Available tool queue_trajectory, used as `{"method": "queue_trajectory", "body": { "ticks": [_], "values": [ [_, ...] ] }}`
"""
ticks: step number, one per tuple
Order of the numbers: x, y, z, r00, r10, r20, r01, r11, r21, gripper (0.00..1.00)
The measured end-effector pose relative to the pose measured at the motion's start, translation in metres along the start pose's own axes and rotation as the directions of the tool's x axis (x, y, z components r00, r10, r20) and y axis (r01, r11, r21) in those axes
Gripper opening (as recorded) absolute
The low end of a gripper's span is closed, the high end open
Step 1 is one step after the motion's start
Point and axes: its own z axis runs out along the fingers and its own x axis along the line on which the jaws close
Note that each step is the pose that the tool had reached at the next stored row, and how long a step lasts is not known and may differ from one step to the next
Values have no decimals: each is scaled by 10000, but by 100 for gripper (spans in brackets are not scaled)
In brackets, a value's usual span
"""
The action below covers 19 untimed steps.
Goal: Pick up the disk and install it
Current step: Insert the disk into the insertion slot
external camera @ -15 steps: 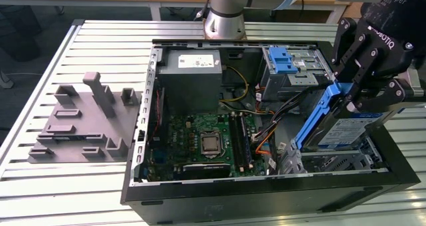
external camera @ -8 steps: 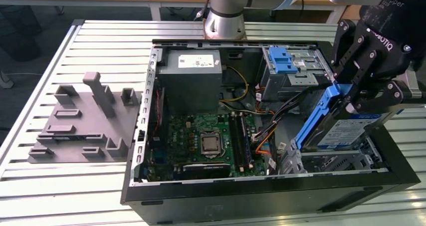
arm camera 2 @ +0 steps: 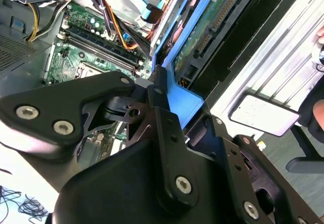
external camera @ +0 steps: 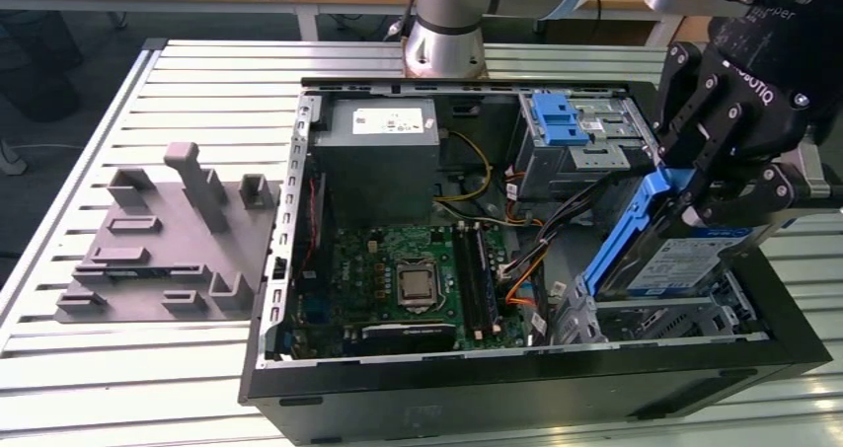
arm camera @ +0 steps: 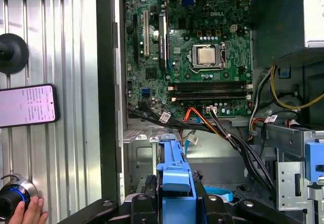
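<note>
The disk (external camera: 674, 265), a silver drive with a white-and-blue label in a blue plastic bracket, hangs tilted over the metal drive bay (external camera: 658, 321) in the near corner of the open computer case, on the exterior view's right. My gripper (external camera: 702, 196) is shut on its upper end from above. In the second wrist view the disk (arm camera 2: 211, 28) shows its green circuit side, and the blue bracket sits between the black fingers (arm camera 2: 163, 114). The first wrist view has the bracket's blue edge (arm camera: 174, 172) pointing down into the case.
The case holds a green motherboard (external camera: 409, 279), a grey power supply box (external camera: 377, 161), a silver cage with a blue latch (external camera: 570, 131) and loose cables (external camera: 527, 260). A grey fixture (external camera: 165, 240) lies on the slatted table. A phone (arm camera: 26, 105) and a hand (arm camera: 25, 214) are beside the case.
</note>
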Motion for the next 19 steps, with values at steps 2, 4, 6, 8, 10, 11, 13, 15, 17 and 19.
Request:
{"method": "queue_trajectory", "body": {
  "ticks": [2,4,6,8,10,11,13,15,17,19],
  "values": [
    [0,0,10,10000,0,0,0,10000,0,36],
    [0,0,19,10000,0,0,0,10000,0,36],
    [0,0,27,10000,0,0,0,10000,0,36],
    [0,0,35,10000,0,0,0,10000,0,36],
    [-1,0,43,10000,0,-1,0,10000,1,36],
    [-1,-1,47,10000,0,-1,0,10000,2,36],
    [-1,-1,53,10000,0,-5,0,10000,0,36],
    [-1,-1,59,10000,0,-5,0,10000,0,36],
    [-1,-1,64,10000,0,-8,0,10000,1,36],
    [-1,-1,70,10000,0,-9,0,10000,1,36]
  ]
}}
